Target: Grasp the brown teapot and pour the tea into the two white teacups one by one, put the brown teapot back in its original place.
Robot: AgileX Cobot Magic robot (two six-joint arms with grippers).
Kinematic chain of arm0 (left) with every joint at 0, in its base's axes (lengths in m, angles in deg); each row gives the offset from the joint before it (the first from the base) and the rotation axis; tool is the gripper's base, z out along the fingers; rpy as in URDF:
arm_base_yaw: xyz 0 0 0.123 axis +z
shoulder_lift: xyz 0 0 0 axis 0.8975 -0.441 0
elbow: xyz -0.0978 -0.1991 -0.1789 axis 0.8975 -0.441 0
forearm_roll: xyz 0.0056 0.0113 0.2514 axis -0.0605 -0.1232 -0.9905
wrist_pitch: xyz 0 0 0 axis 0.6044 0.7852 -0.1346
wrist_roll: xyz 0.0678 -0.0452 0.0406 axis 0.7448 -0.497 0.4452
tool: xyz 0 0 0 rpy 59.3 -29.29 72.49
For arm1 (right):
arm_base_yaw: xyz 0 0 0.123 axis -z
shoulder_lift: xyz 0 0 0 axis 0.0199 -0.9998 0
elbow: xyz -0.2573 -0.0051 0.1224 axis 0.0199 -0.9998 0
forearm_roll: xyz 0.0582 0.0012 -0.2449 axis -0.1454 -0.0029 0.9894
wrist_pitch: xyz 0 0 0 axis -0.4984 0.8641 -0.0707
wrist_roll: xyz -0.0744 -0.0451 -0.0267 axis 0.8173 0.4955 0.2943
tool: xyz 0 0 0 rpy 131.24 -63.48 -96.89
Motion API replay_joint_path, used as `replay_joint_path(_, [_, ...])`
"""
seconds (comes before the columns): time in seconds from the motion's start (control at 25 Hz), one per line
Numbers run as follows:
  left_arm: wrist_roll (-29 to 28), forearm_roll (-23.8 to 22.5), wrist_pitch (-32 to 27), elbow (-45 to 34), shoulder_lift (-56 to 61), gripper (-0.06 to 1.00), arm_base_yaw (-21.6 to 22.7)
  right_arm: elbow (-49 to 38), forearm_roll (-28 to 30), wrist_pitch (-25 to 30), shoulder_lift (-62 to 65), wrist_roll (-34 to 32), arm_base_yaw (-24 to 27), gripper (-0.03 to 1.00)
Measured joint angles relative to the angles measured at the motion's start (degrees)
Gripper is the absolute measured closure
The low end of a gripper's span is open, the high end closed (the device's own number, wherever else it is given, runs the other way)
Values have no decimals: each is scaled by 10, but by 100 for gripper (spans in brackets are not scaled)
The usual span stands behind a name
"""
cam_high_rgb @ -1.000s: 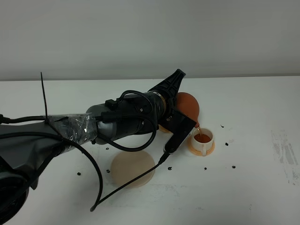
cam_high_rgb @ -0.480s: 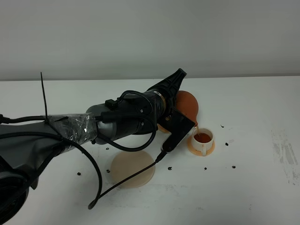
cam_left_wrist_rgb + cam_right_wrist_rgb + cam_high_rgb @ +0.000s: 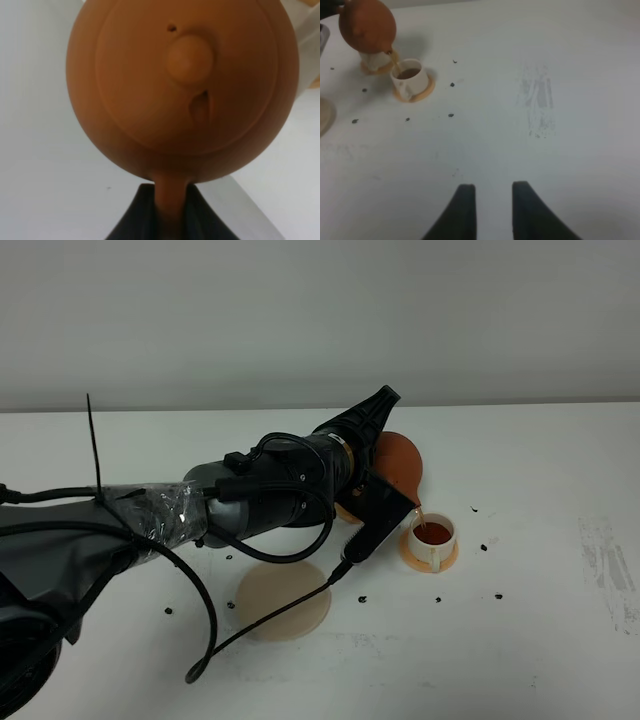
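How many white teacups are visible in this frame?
2. One teacup sits below the brown teapot's spout, receiving tea; the second teacup is beside it, mostly hidden by the teapot, seen only in the right wrist view.

A tilted brown teapot (image 3: 367,25) pours tea (image 3: 409,73) into a white teacup (image 3: 413,84) on its orange saucer (image 3: 424,92). Dark specks (image 3: 452,84) dot the table (image 3: 560,45) around the teacup, well apart from the right gripper (image 3: 490,210), its jaws parted and empty.

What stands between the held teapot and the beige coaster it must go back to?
The second white teacup stands between teapot and coaster. Only the arm's own black cable hangs across the coaster in the high view.
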Motion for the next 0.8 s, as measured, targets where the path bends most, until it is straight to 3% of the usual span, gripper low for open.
replay_joint_path(0.8, [26, -4, 12, 0, 0, 82, 0, 0, 0, 0, 0, 0, 0, 76])
